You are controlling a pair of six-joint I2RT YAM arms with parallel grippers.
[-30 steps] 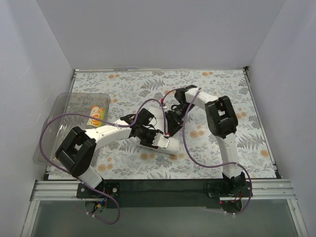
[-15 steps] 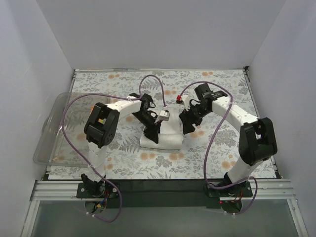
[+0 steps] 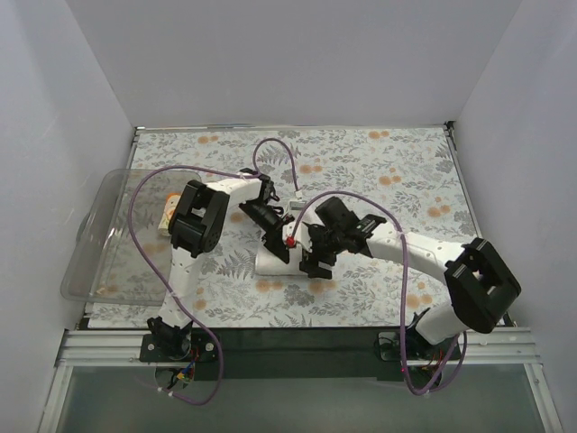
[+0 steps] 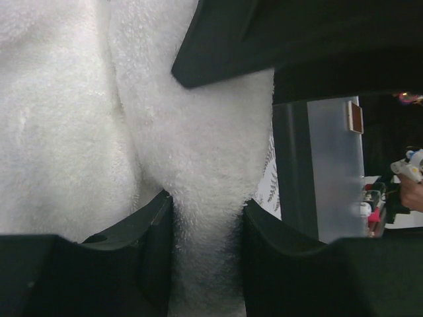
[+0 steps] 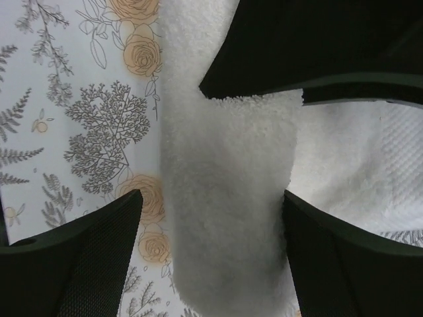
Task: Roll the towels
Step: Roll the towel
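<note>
My right gripper (image 5: 210, 198) stands wide astride the rolled white towel (image 5: 225, 152), its long axis running straight ahead between my fingers, while my left gripper (image 4: 206, 206) pinches a fold at the roll's other end.

2 arms (image 3: 194, 224) (image 3: 422, 254), 2 towels (image 3: 273, 262) (image 3: 166, 209), 1 bin (image 3: 97, 245)

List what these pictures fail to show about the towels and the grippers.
- White towel: top view, its middle sits under the left gripper and right gripper; both wrist views crop its ends.
- Printed cloth in the bin: top view, partly behind the left arm, too small to tell whether rolled.
</note>
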